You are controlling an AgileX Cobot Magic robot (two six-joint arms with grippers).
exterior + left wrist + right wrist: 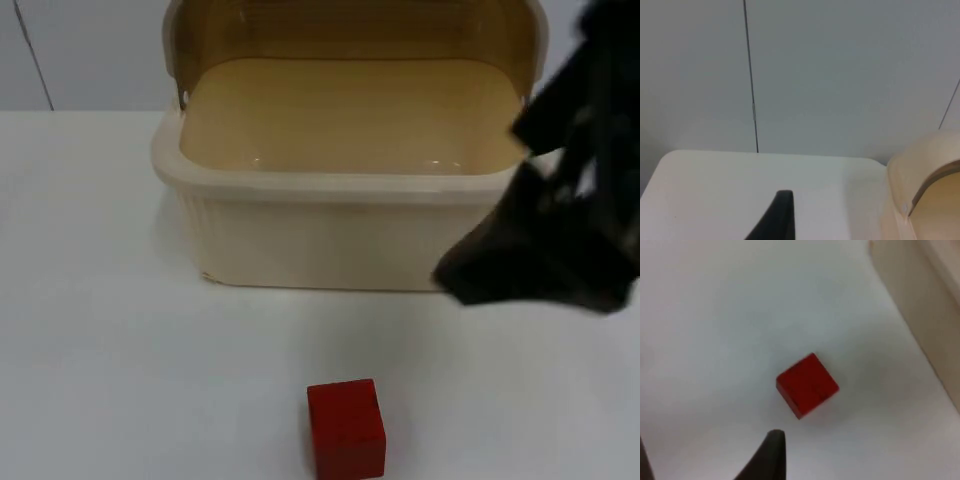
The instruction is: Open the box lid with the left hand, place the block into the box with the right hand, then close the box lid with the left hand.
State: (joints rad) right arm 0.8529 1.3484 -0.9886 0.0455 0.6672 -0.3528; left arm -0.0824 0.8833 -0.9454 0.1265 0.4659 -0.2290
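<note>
A cream plastic box (320, 240) stands at the back of the table with its brownish translucent lid (350, 25) raised upright behind it; the inside looks bare. A red block (346, 428) lies on the white table in front of the box, near the front edge. My right gripper (480, 275) hangs as a blurred dark shape beside the box's right front corner, above and to the right of the block. In the right wrist view the red block (807, 385) lies a little ahead of the gripper, apart from it. My left gripper (775, 220) waits left of the box's curved side (925, 170).
The grey partition wall (840, 75) closes off the table behind the box. White table top (120, 330) stretches to the left of the block and the box. The box wall (920, 300) runs well apart from the block in the right wrist view.
</note>
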